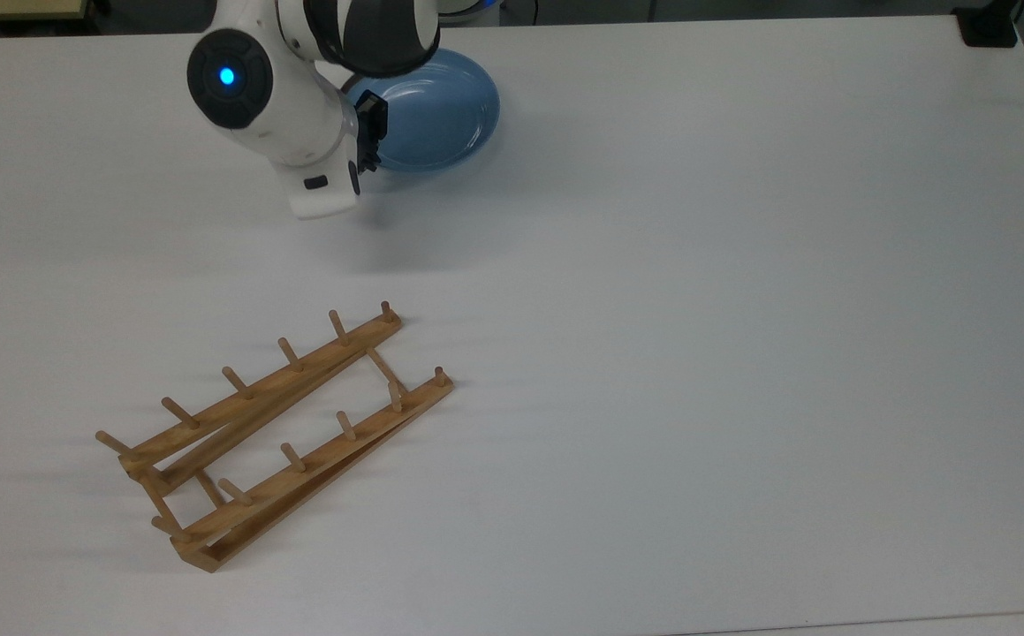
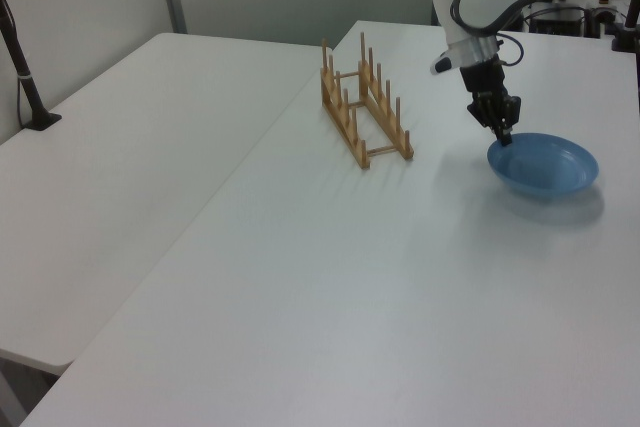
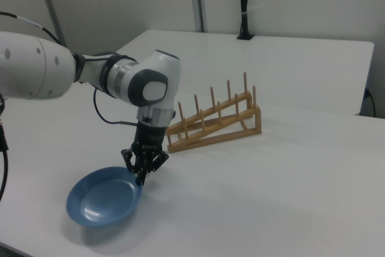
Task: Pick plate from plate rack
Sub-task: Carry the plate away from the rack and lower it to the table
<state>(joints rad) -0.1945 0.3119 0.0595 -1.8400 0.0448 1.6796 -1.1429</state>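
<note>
In the top view, going left to right, you first meet the plate rack (image 1: 277, 437), bare of plates, its two pegged rails running on a slant toward the top view's upper right. Up and to the right of it the arm leans over the white table (image 1: 741, 309), and your gripper (image 1: 367, 134) sits at the near-left edge of the plate (image 1: 441, 119). That is the relation to mind: the plate spreads away from the jaws toward the top view's right, held by its rim alone, with the rack well apart from it. In the left view the gripper (image 2: 503, 132) points down onto the rim nearest the rack (image 2: 365, 107), and the plate (image 2: 543, 164) lies almost level, face up, low over the table or resting on it; which of the two I cannot tell. In the right view the jaws look clenched on the plate's rim. The plate (image 3: 102, 204) is round, shallow and plain light blue with a raised lip. Judging from this, your pick from the rack is done, and what remains is setting down and letting go.
</note>
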